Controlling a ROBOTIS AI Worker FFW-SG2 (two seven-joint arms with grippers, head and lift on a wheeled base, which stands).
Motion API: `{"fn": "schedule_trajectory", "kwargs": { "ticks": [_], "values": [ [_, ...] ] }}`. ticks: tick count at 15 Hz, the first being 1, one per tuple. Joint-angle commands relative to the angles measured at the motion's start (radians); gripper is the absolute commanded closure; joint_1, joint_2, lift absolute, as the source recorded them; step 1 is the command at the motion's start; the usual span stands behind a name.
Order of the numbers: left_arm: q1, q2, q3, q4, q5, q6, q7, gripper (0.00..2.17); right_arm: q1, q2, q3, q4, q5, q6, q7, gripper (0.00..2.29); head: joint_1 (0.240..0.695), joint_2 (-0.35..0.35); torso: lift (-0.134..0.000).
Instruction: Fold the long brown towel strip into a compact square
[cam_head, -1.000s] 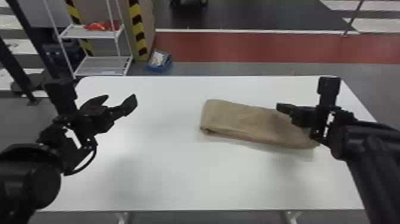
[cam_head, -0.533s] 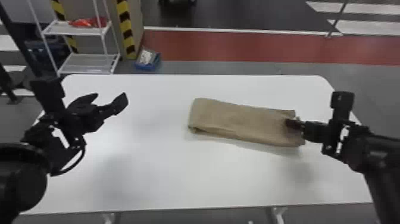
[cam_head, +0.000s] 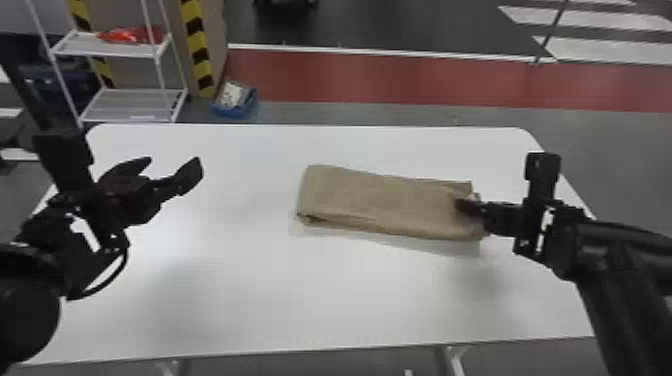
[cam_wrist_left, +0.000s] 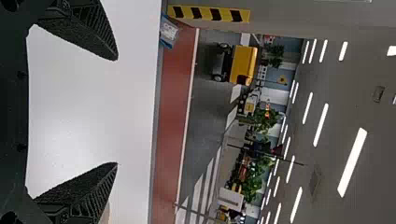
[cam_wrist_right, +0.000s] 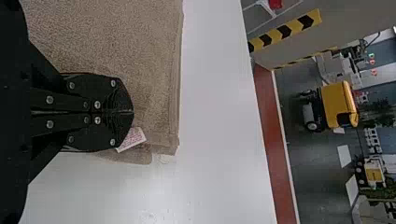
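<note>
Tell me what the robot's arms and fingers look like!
The left arm and right arm are black with rounded covers. A thin black cable loops by the left wrist. The left fingers are black wedges with ridges; the right fingers are flat and black with round silver screws.

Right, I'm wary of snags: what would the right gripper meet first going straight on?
Probably the towel: the right gripper, jaws shut, points leftward across it from its right end. Whether it would skim or push the cloth is unclear.

The white table (cam_head: 280, 300) spreads below the left gripper (cam_head: 174, 164) and right gripper (cam_head: 466, 206). The folded brown towel (cam_head: 375, 202) lies on it, one end under the right gripper's tips, the other toward the left gripper.
</note>
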Motion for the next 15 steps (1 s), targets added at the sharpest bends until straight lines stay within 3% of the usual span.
{"fn": "schedule_trajectory", "kwargs": {
  "ticks": [1, 9, 13, 15],
  "values": [
    [-0.001, 0.006, 0.008, 0.002, 0.001, 0.000, -0.003, 0.08, -0.040, 0.024, 0.016, 0.057, 0.025, -0.041, 0.000, 2.11, 0.695, -0.071, -0.120],
    [-0.001, 0.007, 0.017, 0.012, 0.008, -0.007, -0.013, 0.08, -0.135, 0.058, 0.050, 0.198, 0.058, -0.133, -0.016, 2.11, 0.695, -0.031, -0.120],
    [0.009, 0.006, 0.017, 0.008, 0.008, -0.007, -0.010, 0.08, -0.117, 0.062, 0.050, 0.182, 0.053, -0.123, -0.014, 2.11, 0.695, -0.022, -0.120],
    [0.016, 0.006, 0.012, 0.002, 0.008, -0.004, -0.007, 0.08, -0.061, 0.059, 0.042, 0.087, 0.022, -0.108, -0.010, 2.02, 0.695, -0.021, -0.120]
  ]
}}
